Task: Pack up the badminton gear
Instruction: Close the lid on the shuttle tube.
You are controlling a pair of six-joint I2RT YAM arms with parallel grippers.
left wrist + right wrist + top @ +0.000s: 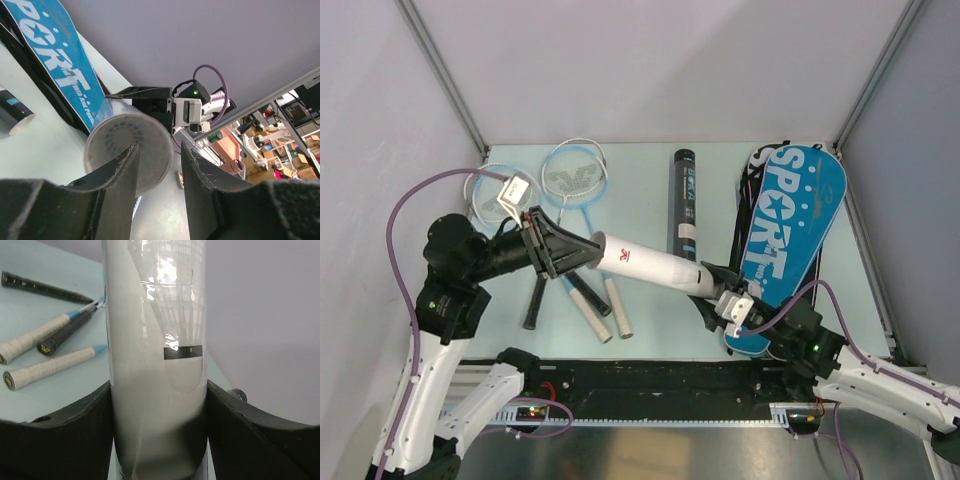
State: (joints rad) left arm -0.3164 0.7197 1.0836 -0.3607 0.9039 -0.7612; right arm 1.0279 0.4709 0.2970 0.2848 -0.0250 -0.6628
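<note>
My right gripper (717,287) is shut on a white shuttlecock tube (650,263) and holds it lying slantwise above the table. In the right wrist view the tube (157,340) fills the gap between the fingers of this gripper (157,435). My left gripper (582,252) is open at the tube's capped left end (127,147), which sits just beyond the left finger of that gripper (159,167). A long black tube (683,200) lies at the middle back. Rackets (575,180) lie at the left, their handles (47,367) towards me. No loose shuttlecock is in view.
A blue racket bag (790,225) printed "SPORT" lies at the right, also in the left wrist view (55,55). Metal frame posts and grey walls ring the pale table (640,160). The racket handles lie under the raised tube's left part.
</note>
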